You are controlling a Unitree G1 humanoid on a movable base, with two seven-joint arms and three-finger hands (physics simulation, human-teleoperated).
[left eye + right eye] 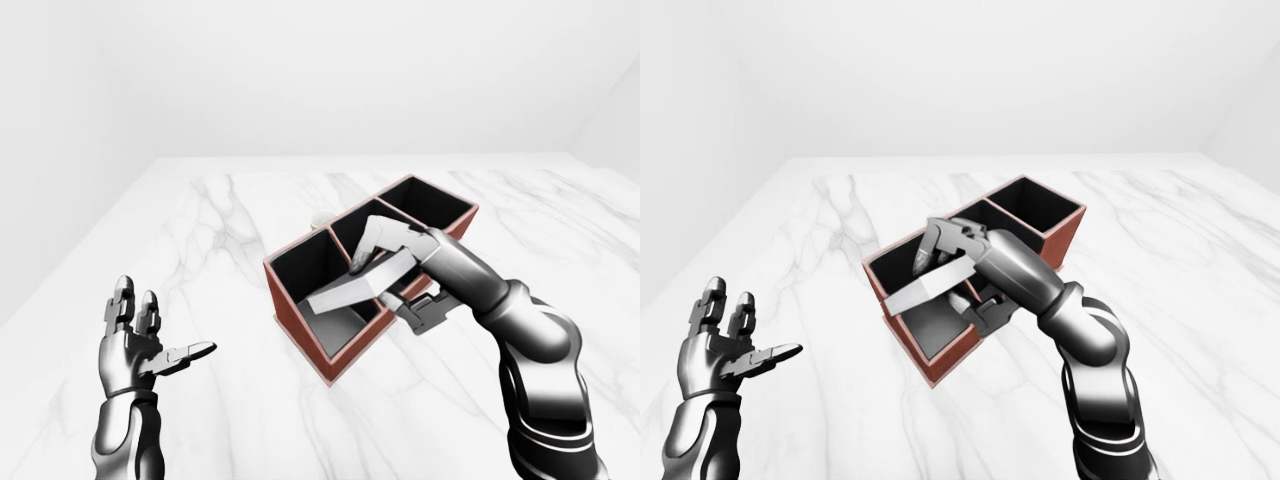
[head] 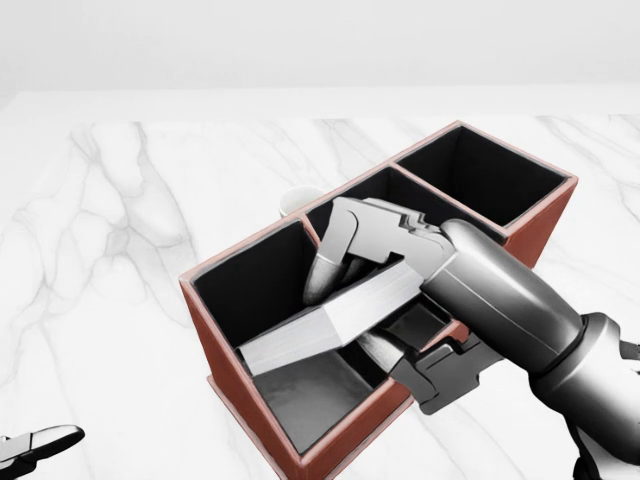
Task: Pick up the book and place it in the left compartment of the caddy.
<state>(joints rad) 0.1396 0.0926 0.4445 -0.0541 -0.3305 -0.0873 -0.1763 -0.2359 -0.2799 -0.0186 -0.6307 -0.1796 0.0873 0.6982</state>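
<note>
Head view: fingers [image 2: 335,262] grip tilted book [image 2: 330,318].

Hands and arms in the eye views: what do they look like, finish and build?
Both are glossy dark grey to black metal. The left hand has three stubby segmented fingers with lighter silver tips on a ribbed forearm. The right hand has blocky, silvery knuckle links, a smooth rounded forearm shell and a black angular bracket at the wrist. No cables, markings or sleeves show.

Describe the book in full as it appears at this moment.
The book is a closed, thick volume with a dark grey cover and pale page edges. It is tilted, its lower end dipping into the left compartment of the red-brown caddy, its upper end held in the right hand, fingers over the cover, thumb beneath.
</note>
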